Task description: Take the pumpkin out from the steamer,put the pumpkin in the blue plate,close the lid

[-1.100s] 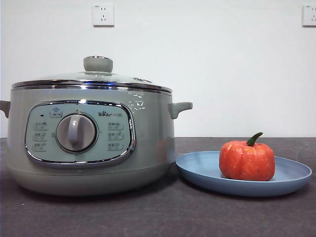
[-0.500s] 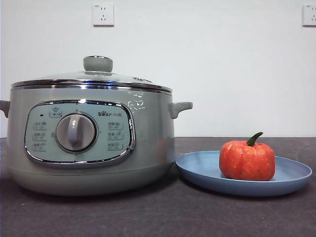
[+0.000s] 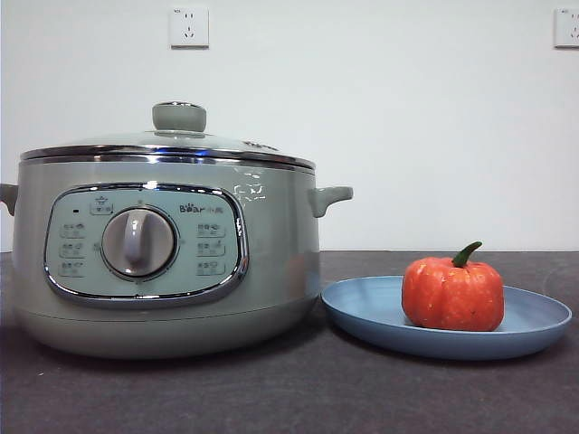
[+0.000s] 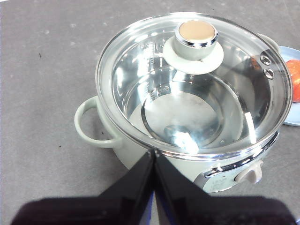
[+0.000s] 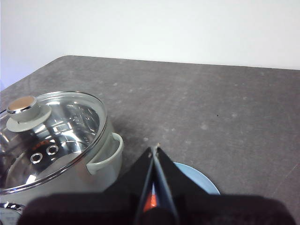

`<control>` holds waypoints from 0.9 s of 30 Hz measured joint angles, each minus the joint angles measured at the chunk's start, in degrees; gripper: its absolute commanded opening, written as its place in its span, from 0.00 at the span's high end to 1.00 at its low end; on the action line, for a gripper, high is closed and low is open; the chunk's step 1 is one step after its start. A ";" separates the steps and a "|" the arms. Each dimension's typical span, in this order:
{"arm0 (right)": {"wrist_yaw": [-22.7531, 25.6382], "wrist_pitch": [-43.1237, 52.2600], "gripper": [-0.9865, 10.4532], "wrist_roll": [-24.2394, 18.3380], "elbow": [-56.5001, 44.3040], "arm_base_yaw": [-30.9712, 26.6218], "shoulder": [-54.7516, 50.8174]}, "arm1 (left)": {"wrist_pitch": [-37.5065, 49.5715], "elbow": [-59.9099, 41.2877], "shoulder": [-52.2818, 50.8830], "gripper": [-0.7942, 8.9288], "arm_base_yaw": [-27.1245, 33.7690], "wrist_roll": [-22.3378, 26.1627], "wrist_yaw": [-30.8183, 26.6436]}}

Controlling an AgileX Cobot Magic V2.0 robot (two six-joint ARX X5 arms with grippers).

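The sage-green steamer (image 3: 167, 258) stands at the left with the lid (image 3: 172, 145) resting closed on it. The pumpkin (image 3: 452, 294) sits upright in the blue plate (image 3: 534, 321) at the right. In the left wrist view my left gripper (image 4: 153, 154) is shut and empty, above the steamer (image 4: 140, 159) and its glass lid (image 4: 192, 84); the pot is empty inside. In the right wrist view my right gripper (image 5: 154, 151) is shut and empty, above the plate (image 5: 199, 180); a sliver of pumpkin (image 5: 150, 202) shows between its jaws. Neither arm shows in the front view.
Dark grey table (image 3: 289, 398) with a white wall behind carrying two sockets (image 3: 189, 27). The steamer's side handle (image 3: 330, 199) reaches toward the plate. The plate edge and pumpkin also show beside the pot in the left wrist view (image 4: 293, 79).
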 measured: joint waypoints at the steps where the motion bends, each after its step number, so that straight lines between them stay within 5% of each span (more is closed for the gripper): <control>1: 0.00 0.00 0.93 0.00 0.00 0.00 0.00 | 0.00 0.00 -0.02 0.92 0.00 -0.02 0.02; 7: 0.00 0.00 0.93 0.00 0.00 0.00 0.00 | -0.76 -0.02 -7.04 0.92 3.61 0.72 0.46; 12: 0.00 0.00 0.93 0.00 0.00 0.00 0.02 | 6.86 -2.43 -17.90 0.92 14.58 0.70 2.40; 18: 0.00 0.00 0.93 0.00 0.00 0.00 -0.02 | 17.49 -15.32 -28.20 0.92 25.75 2.05 3.80; 27: 0.00 0.00 0.93 0.00 0.00 0.00 0.00 | 26.69 -34.77 -32.06 0.92 28.30 2.40 6.01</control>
